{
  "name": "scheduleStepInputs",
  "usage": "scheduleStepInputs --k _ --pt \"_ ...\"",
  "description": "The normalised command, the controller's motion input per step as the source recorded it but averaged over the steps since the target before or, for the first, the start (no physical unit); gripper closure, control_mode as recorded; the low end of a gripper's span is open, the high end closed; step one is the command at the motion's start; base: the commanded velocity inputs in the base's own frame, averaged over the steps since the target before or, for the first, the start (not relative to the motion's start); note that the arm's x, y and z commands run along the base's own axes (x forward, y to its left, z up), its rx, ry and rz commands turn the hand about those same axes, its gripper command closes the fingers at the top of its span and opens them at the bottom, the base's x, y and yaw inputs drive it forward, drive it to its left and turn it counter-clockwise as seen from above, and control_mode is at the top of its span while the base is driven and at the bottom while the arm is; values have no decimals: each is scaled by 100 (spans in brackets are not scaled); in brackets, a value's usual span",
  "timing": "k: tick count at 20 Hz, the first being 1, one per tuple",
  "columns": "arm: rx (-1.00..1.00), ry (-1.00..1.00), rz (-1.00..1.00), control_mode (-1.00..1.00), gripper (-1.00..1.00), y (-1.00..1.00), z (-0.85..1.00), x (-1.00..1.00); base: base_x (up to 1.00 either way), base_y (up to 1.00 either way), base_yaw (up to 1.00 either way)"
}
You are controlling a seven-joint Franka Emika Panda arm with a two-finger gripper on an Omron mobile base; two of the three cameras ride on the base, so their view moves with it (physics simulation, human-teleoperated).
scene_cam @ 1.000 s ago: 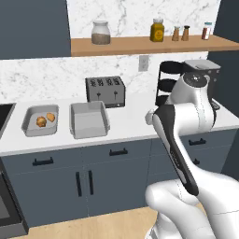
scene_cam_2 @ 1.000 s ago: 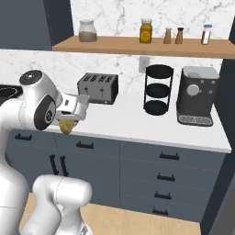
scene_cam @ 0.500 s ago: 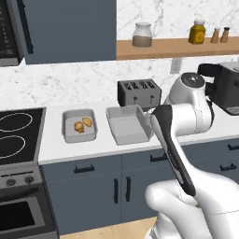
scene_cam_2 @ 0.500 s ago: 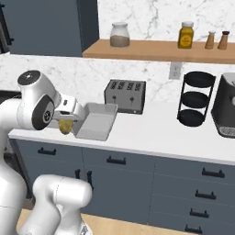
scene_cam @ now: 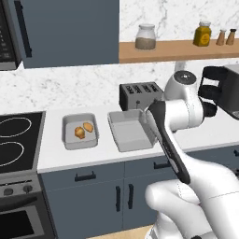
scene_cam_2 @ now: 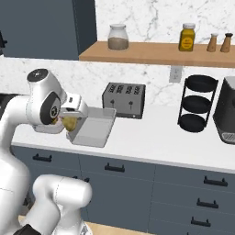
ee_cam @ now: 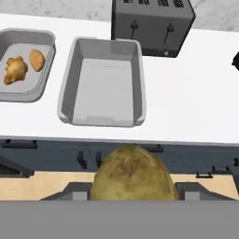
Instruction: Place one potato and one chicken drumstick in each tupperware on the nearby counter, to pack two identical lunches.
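On the white counter (ee_cam: 186, 93) we list two grey trays side by side: the left tray (ee_cam: 28, 91) with one potato (ee_cam: 37, 59) and one drumstick (ee_cam: 14, 70), the right tray (ee_cam: 105, 112) bare. Our gripper (ee_cam: 133, 189) holds a second potato (ee_cam: 133, 177) before the cabinets.

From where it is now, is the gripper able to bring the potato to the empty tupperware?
Probably yes: the gripper holds the potato just short of the counter edge, and the empty tupperware lies open ahead with nothing between.
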Motion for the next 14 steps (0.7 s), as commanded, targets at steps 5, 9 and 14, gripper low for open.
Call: scheduleStepInputs --k 5,9,14 --pt "0 18 10 -100 100 0 -41 89 0 0 0" --pt "-3 5 3 -100 100 0 -40 98 0 0 0" --pt "-7 2 -1 -100 100 3 -50 90 0 0 0"
